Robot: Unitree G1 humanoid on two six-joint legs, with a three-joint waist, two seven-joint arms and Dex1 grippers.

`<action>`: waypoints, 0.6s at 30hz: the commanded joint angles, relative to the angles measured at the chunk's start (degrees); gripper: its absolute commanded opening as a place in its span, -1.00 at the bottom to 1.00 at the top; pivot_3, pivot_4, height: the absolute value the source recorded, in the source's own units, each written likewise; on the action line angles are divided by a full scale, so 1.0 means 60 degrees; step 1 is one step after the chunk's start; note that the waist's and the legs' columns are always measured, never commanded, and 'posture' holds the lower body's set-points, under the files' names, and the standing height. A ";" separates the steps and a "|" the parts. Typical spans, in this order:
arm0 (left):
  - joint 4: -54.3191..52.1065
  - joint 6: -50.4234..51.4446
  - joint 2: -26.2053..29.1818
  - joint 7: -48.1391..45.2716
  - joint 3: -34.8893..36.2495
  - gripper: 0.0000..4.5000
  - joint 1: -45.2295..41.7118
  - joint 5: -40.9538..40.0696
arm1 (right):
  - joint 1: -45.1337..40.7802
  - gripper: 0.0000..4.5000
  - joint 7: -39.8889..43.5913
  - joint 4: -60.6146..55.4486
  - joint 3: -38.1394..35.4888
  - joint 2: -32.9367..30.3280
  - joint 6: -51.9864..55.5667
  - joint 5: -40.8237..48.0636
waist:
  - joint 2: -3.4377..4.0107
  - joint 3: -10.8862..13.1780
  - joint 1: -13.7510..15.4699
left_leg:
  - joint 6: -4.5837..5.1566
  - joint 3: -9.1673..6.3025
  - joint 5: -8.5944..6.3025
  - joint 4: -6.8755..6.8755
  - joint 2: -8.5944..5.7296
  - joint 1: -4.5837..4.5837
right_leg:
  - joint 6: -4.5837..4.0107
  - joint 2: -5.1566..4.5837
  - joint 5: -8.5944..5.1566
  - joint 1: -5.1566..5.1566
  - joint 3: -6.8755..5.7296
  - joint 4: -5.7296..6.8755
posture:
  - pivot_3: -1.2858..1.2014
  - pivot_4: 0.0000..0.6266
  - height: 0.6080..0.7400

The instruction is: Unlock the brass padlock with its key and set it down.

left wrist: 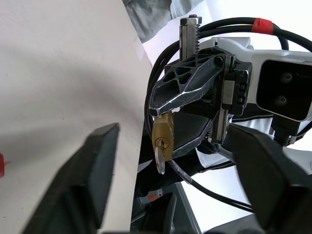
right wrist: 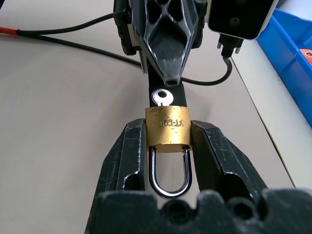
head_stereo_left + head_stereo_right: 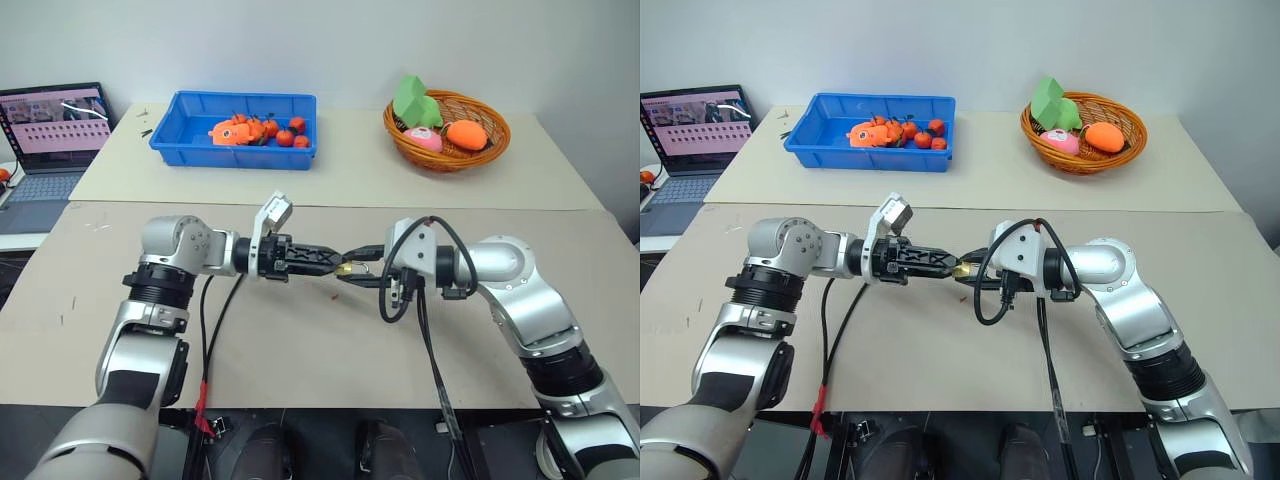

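- The brass padlock [image 2: 167, 129] is held above the table [image 3: 300, 340], between the two arms, and is clamped at its sides between the black fingers [image 2: 127, 161] of the right hand [image 2: 168, 161].
- In the right wrist view the padlock's long axis is seen to run along the line of the right hand's fingers: the silvery shackle [image 2: 169, 175] points back toward the right wrist, and the keyhole face points away from it, toward the left hand [image 3: 325, 260].
- Both legs of the shackle are seen entering the brass body.
- The key [image 2: 162, 97] is seated in the keyhole, in line with the padlock's long axis; its round bow with a small hole sticks out toward the left hand.
- In the left wrist view the left hand's two fingers [image 1: 90, 170] are spread wide apart, with the padlock and key in the gap beyond them; nothing is gripped by this hand.
- In the right wrist view one left finger lies over the key's bow and the other under it; contact cannot be judged.
- In the head views the two hands are pointed at each other, roughly level, tips meeting at the padlock.
- On the far table, well apart from the hands, a blue bin [image 3: 236, 127] with orange and red toys and a wicker basket [image 3: 447, 130] with toy produce are seen; a laptop [image 3: 48, 140] stands at the left edge.
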 commanded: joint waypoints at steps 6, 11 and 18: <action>0.0098 -0.0099 -0.0107 0.0008 0.0064 0.96 -0.0198 -0.0041 | -0.0056 -0.60 0.0014 -0.0302 -0.0171 -0.0049 -0.0117 0.0075 | 0.0000 0.0000 0.0000 | 0.0000 0.0000 0.0000 0.0000 0.0000 -0.0001 | 0.0000 0.0000 0.0000 0.0000 0.0000 0.0000 | 0.03 -0.52 0.28; 0.0175 -0.0191 -0.0184 0.0009 0.0024 0.85 -0.0205 -0.0012 | -0.0058 -0.60 0.0002 -0.0328 -0.0175 -0.0054 -0.0094 0.0075 | 0.0000 0.0000 0.0001 | 0.0000 0.0000 0.0000 0.0000 0.0000 0.0000 | 0.0000 0.0000 0.0000 0.0000 0.0000 0.0000 | 0.03 -0.52 0.28; 0.0330 -0.0252 -0.0210 0.0000 0.0096 -0.21 -0.0286 0.0009 | -0.0058 -0.60 -0.0008 -0.0345 -0.0193 -0.0058 -0.0088 0.0082 | 0.0000 0.0000 -0.0002 | 0.0000 0.0000 0.0000 0.0000 0.0000 0.0000 | 0.0000 0.0000 0.0000 0.0000 0.0000 0.0000 | 0.03 -0.52 0.28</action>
